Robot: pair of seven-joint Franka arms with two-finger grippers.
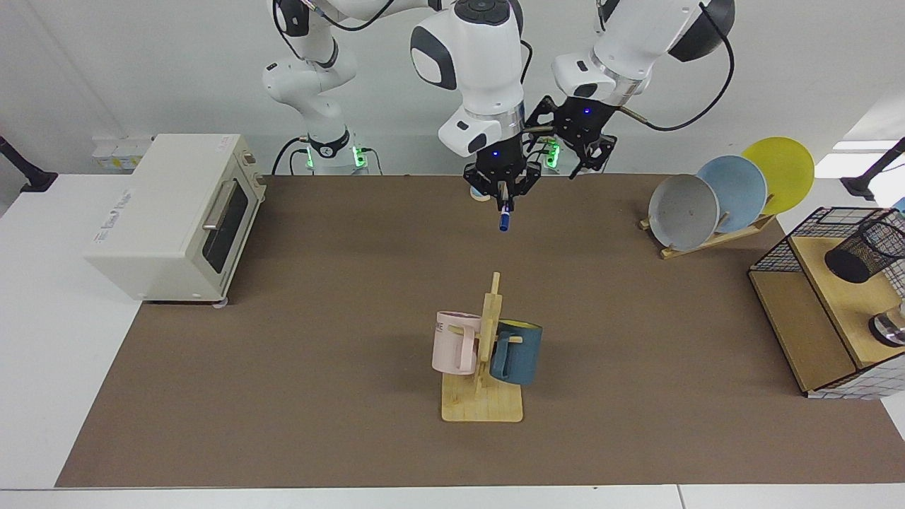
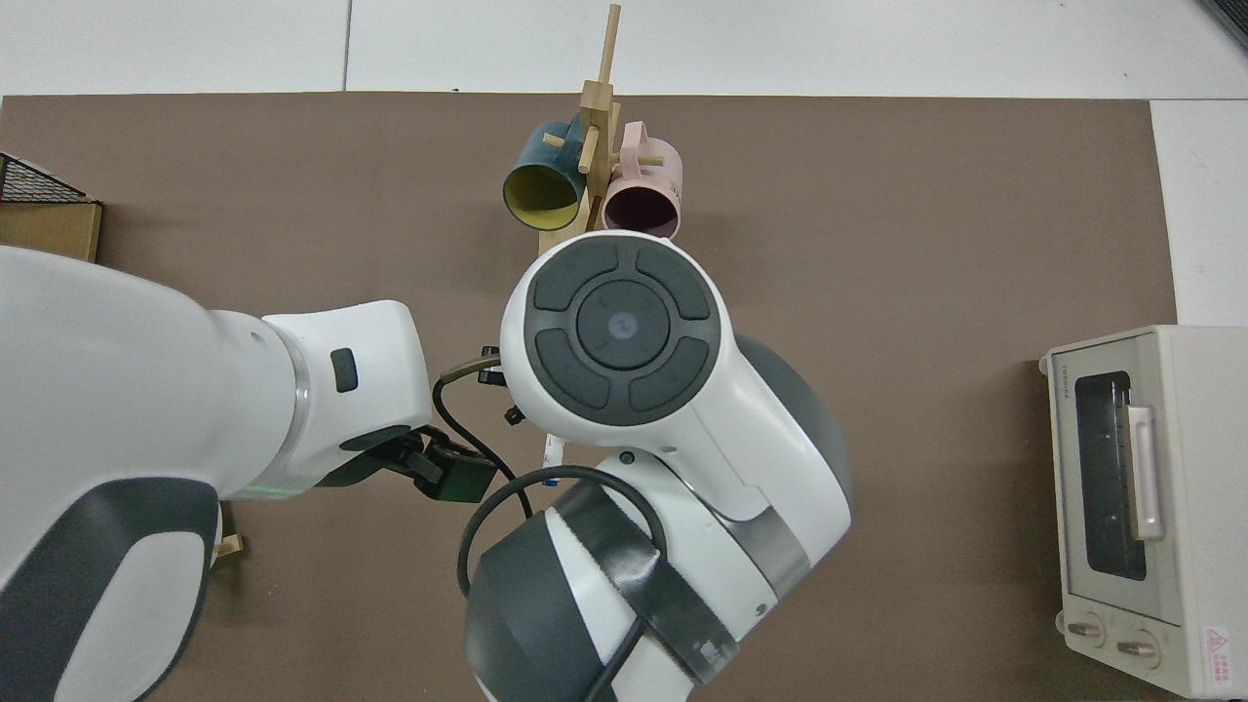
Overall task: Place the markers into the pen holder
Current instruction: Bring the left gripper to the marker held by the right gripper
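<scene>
My right gripper (image 1: 503, 192) hangs over the far middle of the brown mat, shut on the marker (image 1: 503, 216). The marker points straight down, blue cap lowest, well above the mat. From above, only a white sliver of the marker (image 2: 553, 450) peeks out under that arm's wrist. My left gripper (image 1: 584, 161) hovers just beside and behind it, open and empty; in the top view it shows as the dark left gripper (image 2: 450, 475). The pen holder (image 1: 860, 252), a black mesh cup, leans tilted on the wooden shelf at the far right edge.
A wire basket with wooden shelves (image 1: 802, 322) holds the cup. A plate rack (image 1: 707, 239) with three plates stands at back right. A mug tree (image 1: 486, 353) with a pink and a blue mug is mid-table. A toaster oven (image 1: 173, 212) sits at the left.
</scene>
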